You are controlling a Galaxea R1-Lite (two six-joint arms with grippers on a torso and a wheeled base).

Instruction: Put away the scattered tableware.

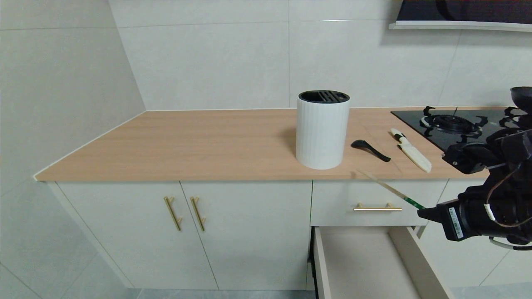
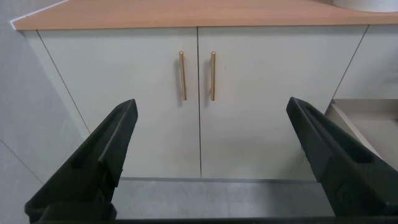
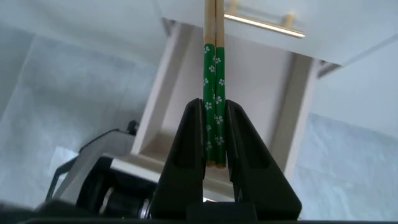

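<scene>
Beneath the worktop [image 1: 208, 141] a drawer [image 1: 361, 261] stands open; on top are a white holder [image 1: 322, 133], a knife [image 1: 411, 154] and a black spoon [image 1: 370, 149]. Near the drawer, the right end effector [image 3: 216, 134] clamps chopsticks [image 3: 214, 74], tips slanting up toward the holder. The left end effector [image 2: 211, 109] gapes empty.

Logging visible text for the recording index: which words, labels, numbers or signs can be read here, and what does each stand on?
No text here can be read.
On the right tool, a white sticker: dark printed marks, too small to read.
On the chopsticks held in that tool: a green band with a white flower pattern, no lettering.
</scene>
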